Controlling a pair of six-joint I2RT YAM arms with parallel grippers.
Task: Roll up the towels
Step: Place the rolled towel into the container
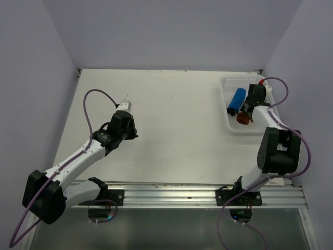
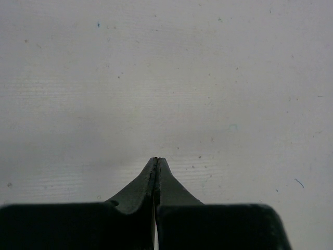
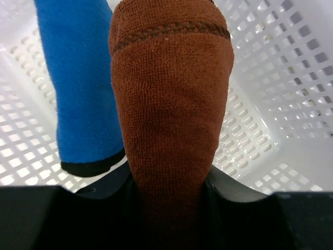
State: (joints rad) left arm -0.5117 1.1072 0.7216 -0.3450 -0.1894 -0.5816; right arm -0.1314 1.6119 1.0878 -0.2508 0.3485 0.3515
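Left end effector (image 2: 156,172) pressed fully together, empty, poised over bare white worktop (image 1: 171,120) at left-centre. Farther right, white plastic mesh basket (image 1: 227,99) at far right corner, holding rolled bright blue cloth towel (image 3: 78,88). Just beside it, rolled rust-brown cloth towel (image 3: 169,114), clamped between fingers of right end effector (image 3: 169,208), inside basket.

The top external camera looks down from above and behind the arm bases over the whole desk (image 1: 171,120). Each wrist camera looks close along its own fingers — the right one sharing the basket (image 1: 227,99) (image 3: 270,104) at two o'clock.
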